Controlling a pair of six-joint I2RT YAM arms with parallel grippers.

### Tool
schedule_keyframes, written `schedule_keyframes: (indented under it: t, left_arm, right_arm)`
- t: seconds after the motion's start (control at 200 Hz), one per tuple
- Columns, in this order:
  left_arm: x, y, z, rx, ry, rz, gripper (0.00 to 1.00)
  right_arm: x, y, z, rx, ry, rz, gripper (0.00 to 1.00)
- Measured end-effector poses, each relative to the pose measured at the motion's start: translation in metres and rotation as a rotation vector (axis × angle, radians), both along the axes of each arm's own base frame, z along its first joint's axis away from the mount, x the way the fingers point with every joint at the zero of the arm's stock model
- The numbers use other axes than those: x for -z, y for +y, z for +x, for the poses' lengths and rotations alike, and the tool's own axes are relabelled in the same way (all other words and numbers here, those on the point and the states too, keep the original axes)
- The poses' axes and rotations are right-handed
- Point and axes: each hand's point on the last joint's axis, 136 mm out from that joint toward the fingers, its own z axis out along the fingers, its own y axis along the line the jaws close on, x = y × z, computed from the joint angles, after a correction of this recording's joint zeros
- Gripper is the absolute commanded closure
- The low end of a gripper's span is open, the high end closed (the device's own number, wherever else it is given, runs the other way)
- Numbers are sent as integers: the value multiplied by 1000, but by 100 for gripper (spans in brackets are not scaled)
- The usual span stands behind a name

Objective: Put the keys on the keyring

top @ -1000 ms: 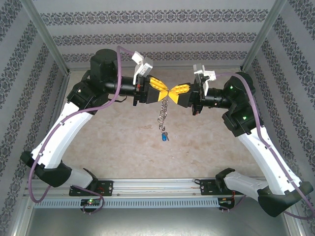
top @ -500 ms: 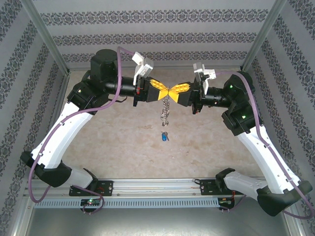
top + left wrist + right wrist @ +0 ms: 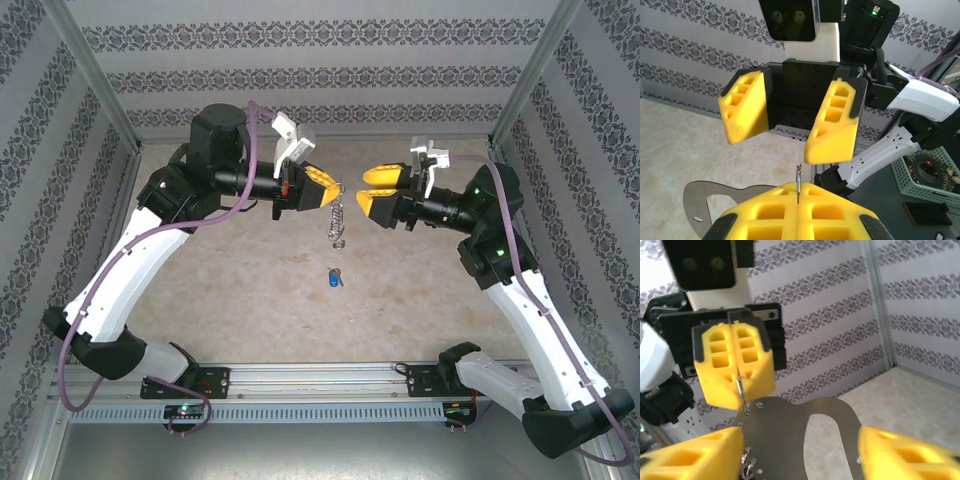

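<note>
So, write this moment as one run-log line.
left gripper: shut on keyring, hanging | right gripper: open, apart | key: on table

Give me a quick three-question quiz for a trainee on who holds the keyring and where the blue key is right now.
1. True or false: the right pincer is shut on the keyring.
2. Where is the blue key? A, lying on the table; B, strung on the keyring; C, between the right pincer's fingers.
3. Fill in the blank: the keyring hangs from the ___ pincer.

Key
1. False: the right pincer is open and apart from the keyring.
2. A.
3. Left: the left pincer is shut on its top.
</note>
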Motion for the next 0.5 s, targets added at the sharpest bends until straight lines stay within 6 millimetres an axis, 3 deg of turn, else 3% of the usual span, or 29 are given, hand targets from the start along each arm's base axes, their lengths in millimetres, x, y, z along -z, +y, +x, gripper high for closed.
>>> schedule_keyframes:
  t: [0.13, 0.27, 0.405, 0.5]
  left_arm:
    - [11, 6, -3, -23, 1, 22, 100]
    - [37, 12, -4, -53, 30, 65, 100]
    - [76, 21, -1, -101, 109, 107, 100]
    - [106, 34, 8, -164, 184, 132, 100]
  right_arm:
    - [20, -13, 12, 94, 101, -33, 4]
    - [66, -20, 38, 165, 304, -98, 2]
    - [146, -23, 67, 258, 588, -241, 2]
    - [203, -21, 72, 314, 760, -409, 2]
